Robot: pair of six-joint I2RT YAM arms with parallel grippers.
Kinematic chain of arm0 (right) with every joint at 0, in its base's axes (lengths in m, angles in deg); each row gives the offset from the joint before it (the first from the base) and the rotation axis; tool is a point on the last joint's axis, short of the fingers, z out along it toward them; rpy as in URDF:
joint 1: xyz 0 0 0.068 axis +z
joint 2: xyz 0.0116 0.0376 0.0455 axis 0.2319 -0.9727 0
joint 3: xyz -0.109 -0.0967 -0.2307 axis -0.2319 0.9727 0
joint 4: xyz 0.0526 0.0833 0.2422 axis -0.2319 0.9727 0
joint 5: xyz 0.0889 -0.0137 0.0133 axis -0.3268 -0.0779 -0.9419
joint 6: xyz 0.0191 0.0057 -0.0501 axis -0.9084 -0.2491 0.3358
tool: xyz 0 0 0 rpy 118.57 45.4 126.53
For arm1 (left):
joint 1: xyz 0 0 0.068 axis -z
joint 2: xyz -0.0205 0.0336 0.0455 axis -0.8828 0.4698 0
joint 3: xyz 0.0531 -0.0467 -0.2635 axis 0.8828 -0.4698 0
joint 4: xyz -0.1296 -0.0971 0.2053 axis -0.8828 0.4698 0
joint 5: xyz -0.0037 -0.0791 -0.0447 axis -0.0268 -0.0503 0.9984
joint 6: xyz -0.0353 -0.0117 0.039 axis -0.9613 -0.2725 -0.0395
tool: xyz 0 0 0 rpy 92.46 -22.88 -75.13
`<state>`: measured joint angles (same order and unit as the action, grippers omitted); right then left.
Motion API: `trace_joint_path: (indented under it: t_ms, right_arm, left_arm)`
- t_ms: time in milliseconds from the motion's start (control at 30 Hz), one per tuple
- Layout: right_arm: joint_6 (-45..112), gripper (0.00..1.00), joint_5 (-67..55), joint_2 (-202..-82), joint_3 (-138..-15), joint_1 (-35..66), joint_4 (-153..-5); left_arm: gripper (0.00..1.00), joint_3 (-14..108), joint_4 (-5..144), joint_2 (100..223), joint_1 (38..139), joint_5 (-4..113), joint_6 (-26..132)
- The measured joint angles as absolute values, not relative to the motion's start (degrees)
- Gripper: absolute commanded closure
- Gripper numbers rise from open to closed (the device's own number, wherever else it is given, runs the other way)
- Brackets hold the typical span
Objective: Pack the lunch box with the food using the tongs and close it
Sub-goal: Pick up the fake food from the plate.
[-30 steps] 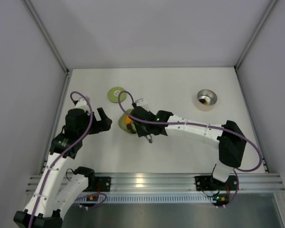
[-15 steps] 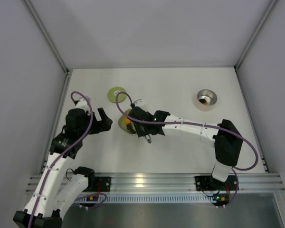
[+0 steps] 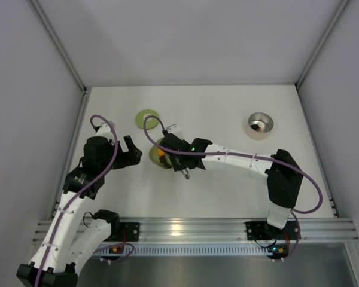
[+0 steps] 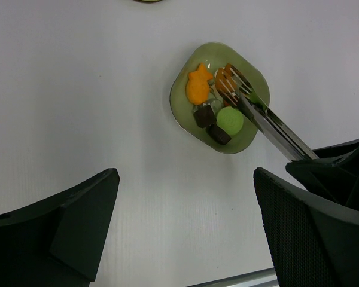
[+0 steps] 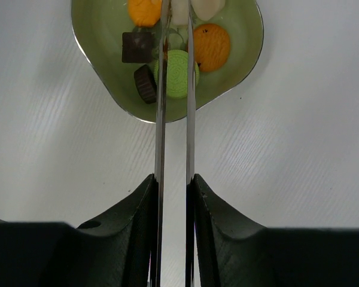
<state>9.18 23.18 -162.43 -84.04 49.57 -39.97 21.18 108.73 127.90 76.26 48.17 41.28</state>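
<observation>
Lunch box (image 3: 260,124) well apart from the plate (image 5: 102,36), tongs (image 5: 161,119) pinched near-closed in right hand (image 5: 175,179) among crowded food (image 5: 209,46), left hand (image 4: 185,173) spread wide and empty: risk of a small piece slipping out mid-carry.

Legible text, labels, brands, numbers, signs: none in any view. Green lid (image 3: 146,118): any centre marking is too small to read.

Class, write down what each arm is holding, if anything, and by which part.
The right gripper holds the tongs, its fingers pressing both slim arms well back from the tips over the plate. The left gripper is open, holding nothing.
</observation>
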Motion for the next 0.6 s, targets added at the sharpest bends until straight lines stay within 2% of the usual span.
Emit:
trace_joint_path:
  t_ms: [67, 167, 600]
  right_arm:
    - [9.22, 0.81, 23.18, -162.43, -84.41, 49.57, -39.77]
    - [9.38, 0.83, 23.2, -162.43, -84.69, 49.57, -39.71]
    - [9.66, 0.83, 24.03, -157.3, -84.67, 48.79, -37.78]
  left_arm:
    - [0.01, 21.18, 108.76, 127.99, 76.3, 48.15, 41.28]
    - [0.01, 21.18, 108.73, 127.99, 76.39, 48.13, 41.28]
    - [0.01, 21.18, 108.73, 127.99, 76.92, 47.95, 41.28]
